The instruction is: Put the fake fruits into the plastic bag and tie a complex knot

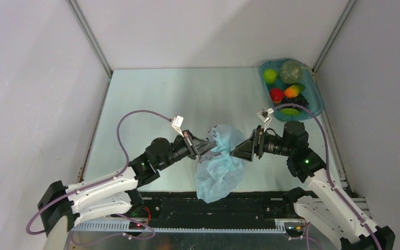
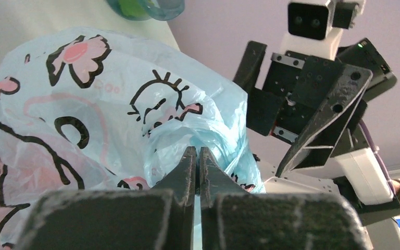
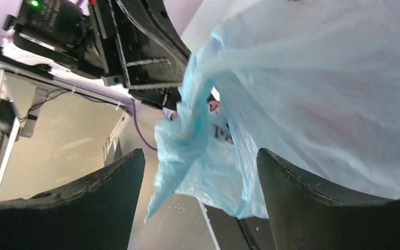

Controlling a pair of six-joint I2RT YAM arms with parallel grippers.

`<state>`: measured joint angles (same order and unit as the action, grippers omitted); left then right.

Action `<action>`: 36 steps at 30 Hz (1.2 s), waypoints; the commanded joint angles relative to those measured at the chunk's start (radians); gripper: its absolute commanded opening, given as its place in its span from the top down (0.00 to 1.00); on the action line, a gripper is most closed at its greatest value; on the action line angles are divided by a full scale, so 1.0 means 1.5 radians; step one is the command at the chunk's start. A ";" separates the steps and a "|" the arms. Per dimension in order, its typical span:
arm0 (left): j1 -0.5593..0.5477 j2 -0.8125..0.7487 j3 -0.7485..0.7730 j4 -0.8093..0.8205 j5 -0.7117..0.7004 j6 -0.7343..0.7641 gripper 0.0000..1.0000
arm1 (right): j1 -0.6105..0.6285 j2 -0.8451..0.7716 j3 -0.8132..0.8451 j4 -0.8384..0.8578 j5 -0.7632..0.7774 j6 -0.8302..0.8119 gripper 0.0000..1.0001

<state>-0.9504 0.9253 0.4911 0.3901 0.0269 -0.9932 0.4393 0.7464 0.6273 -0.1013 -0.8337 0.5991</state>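
Note:
The light-blue plastic bag (image 1: 223, 169) hangs between both arms over the table's near edge, its printed side (image 2: 83, 104) facing the left wrist camera. My left gripper (image 1: 212, 149) (image 2: 198, 154) is shut on a bunched fold of the bag's top. My right gripper (image 1: 235, 151) (image 3: 200, 154) is open, and a twisted tail of bag film (image 3: 182, 140) hangs loose between its fingers without being pinched. Whether that bunch is a knot I cannot tell. The fake fruits (image 1: 286, 92), red, green, orange and dark grapes, lie in the teal tray (image 1: 317, 101) at the back right.
The teal tray's rim (image 2: 146, 8) shows beyond the bag in the left wrist view. The two grippers face each other a few centimetres apart. Grey walls enclose the table on three sides. A black rail (image 1: 177, 205) runs along the near edge under the bag.

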 commanded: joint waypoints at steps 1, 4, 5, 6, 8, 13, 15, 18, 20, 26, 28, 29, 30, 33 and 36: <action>0.003 -0.014 0.027 -0.046 -0.043 0.022 1.00 | 0.014 -0.062 0.033 -0.155 0.065 -0.054 0.18; 0.003 -0.015 0.028 -0.051 -0.055 0.016 1.00 | 0.050 -0.115 0.033 -0.191 0.104 -0.056 0.18; 0.003 -0.018 0.028 -0.055 -0.059 0.015 1.00 | 0.058 -0.124 0.033 -0.193 0.117 -0.053 0.19; 0.003 -0.019 0.028 -0.056 -0.061 0.015 1.00 | 0.076 -0.135 0.033 -0.195 0.123 -0.047 0.19; 0.004 -0.025 0.028 -0.064 -0.065 0.015 1.00 | 0.105 -0.144 0.033 -0.192 0.148 -0.041 0.21; 0.004 -0.036 0.031 -0.079 -0.068 0.025 1.00 | 0.177 -0.118 0.033 -0.166 0.217 -0.043 0.26; 0.004 -0.036 0.035 -0.082 -0.067 0.027 1.00 | 0.213 -0.100 0.033 -0.149 0.237 -0.045 0.28; 0.003 -0.036 0.037 -0.081 -0.066 0.030 1.00 | 0.235 -0.077 0.034 -0.131 0.255 -0.050 0.40; 0.004 -0.035 0.037 -0.082 -0.065 0.032 1.00 | 0.241 -0.064 0.038 -0.122 0.261 -0.053 0.46; 0.003 -0.034 0.039 -0.075 -0.063 0.036 1.00 | 0.245 -0.044 0.046 -0.107 0.271 -0.062 0.57; 0.003 -0.030 0.044 -0.073 -0.059 0.047 1.00 | 0.244 -0.039 0.046 -0.109 0.275 -0.071 0.65; 0.004 -0.027 0.046 -0.072 -0.058 0.050 1.00 | 0.245 -0.036 0.046 -0.109 0.278 -0.074 0.70; 0.003 -0.024 0.050 -0.070 -0.055 0.055 1.00 | 0.245 -0.036 0.046 -0.108 0.284 -0.081 0.83; 0.004 -0.023 0.057 -0.074 -0.059 0.075 1.00 | 0.245 -0.037 0.053 -0.116 0.321 -0.093 1.00; 0.007 -0.040 0.089 -0.118 -0.128 0.144 1.00 | 0.246 -0.042 0.068 -0.162 0.442 -0.133 1.00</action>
<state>-0.9504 0.8948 0.5365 0.2501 -0.0582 -0.9123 0.8032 0.6937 0.6559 -0.3176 -0.3756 0.4801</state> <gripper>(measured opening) 0.013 0.010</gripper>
